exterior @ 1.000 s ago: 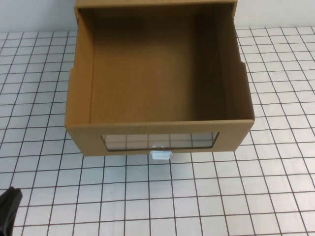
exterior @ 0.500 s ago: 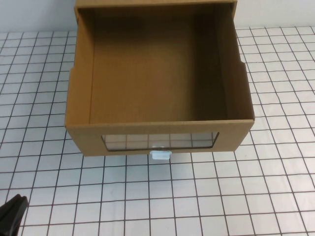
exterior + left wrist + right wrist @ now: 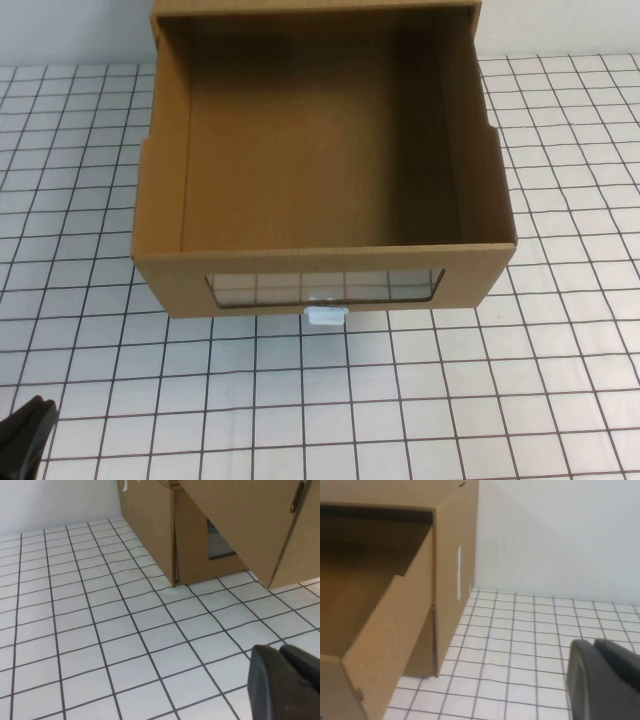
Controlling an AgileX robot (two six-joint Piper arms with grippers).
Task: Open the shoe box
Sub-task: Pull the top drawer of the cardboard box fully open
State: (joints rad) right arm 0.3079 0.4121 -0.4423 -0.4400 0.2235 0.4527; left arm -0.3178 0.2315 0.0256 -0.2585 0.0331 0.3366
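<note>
The left tool [image 3: 24, 432] sits at the near-left corner of the white, black-gridded bench [image 3: 560, 400], its black fingers [image 3: 265, 680] pressed together on nothing; the brown cardboard shoe box [image 3: 160, 200] stands mid-bench toward the far edge, open-topped, its windowed front wall and small white pull tab [image 3: 325, 316] facing near; the right tool [image 3: 594, 650], closed and empty, hovers off the box's right side.

The high camera looks down on the tabletop [image 3: 560, 400]; both wrist cameras, low and near, share the shoe box [image 3: 320, 270].
</note>
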